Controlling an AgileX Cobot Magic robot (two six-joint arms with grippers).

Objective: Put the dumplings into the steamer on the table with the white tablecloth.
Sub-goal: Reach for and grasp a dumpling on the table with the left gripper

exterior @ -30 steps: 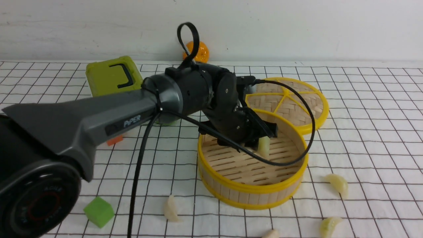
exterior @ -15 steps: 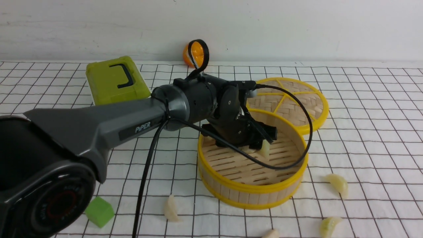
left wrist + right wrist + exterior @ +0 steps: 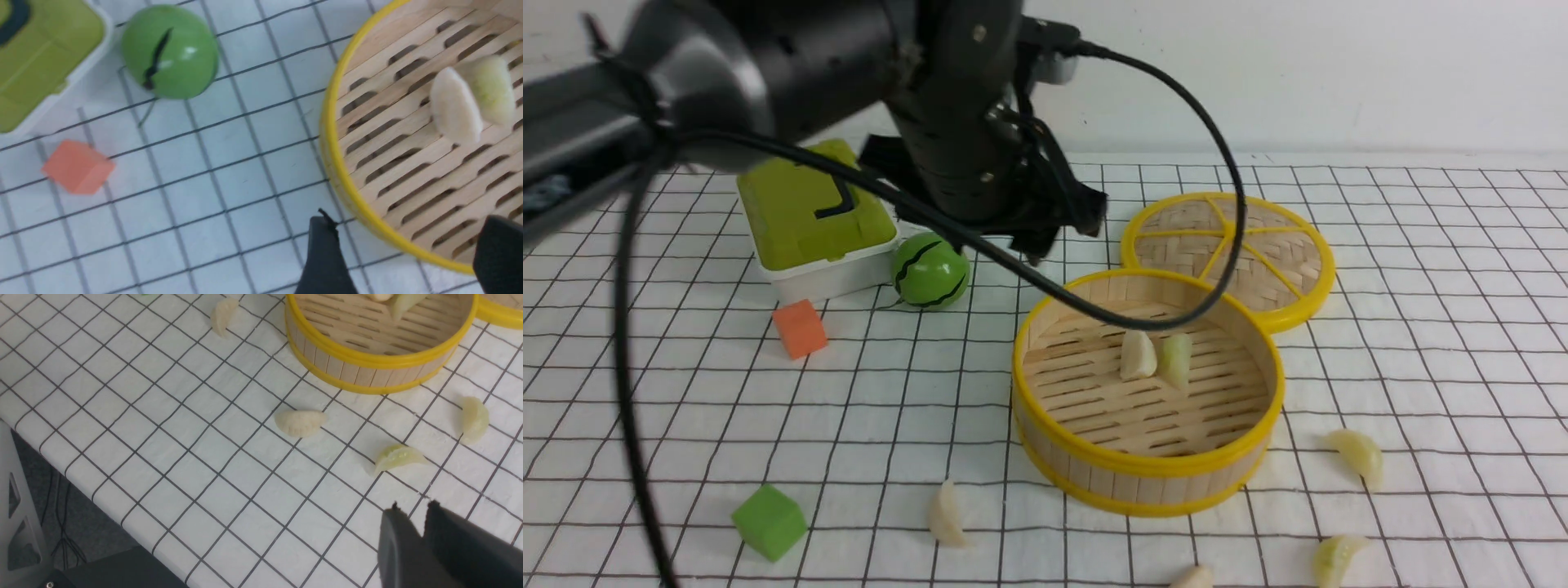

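Glossy pleated crescents: white dumpling and green dumpling sat touching on the slatted bamboo floor of the steamer, which was round with a wood-strip wall and yellow plastic rims. Four other dumplings lay loose on the grid-print tablecloth covering the surface. Jaws of the left gripper were wide apart and empty. Jaws of the right gripper were almost together, holding nothing.

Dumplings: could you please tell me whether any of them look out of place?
Yes: four dumplings lie scattered on the cloth, outside the steamer; only two sit inside.
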